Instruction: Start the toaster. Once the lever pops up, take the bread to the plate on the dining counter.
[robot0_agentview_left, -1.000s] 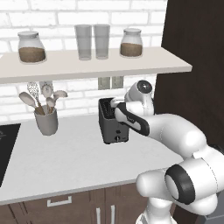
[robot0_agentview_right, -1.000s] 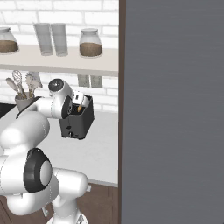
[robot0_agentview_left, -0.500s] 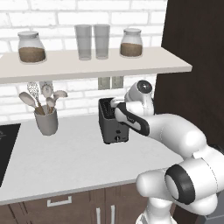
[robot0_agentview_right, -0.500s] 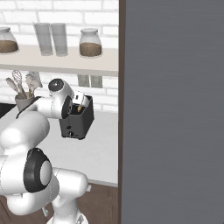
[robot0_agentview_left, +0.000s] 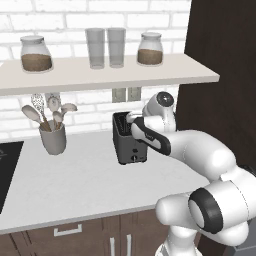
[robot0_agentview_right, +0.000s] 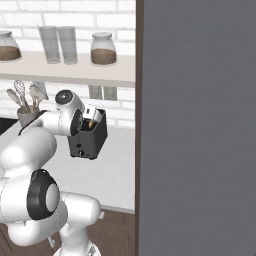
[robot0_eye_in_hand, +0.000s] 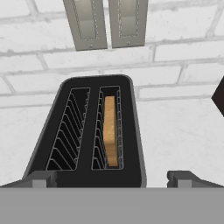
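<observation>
Hovering wide open, the two-finger gripper (robot0_eye_in_hand: 111, 179) has the boxy dark grey toaster (robot0_eye_in_hand: 87, 135) just below, golden-tan bread slice (robot0_eye_in_hand: 110, 130) in 1 slot; toasting and plating remain.

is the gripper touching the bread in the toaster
Apart. In the hand view the bread sits down in the toaster's right slot, while the open gripper has its fingertips wide of the slice.

Dark grey two-slot toaster (robot0_eye_in_hand: 87, 131) upright on the worktop, golden-tan bread (robot0_eye_in_hand: 110, 131) in its right slot.
</observation>
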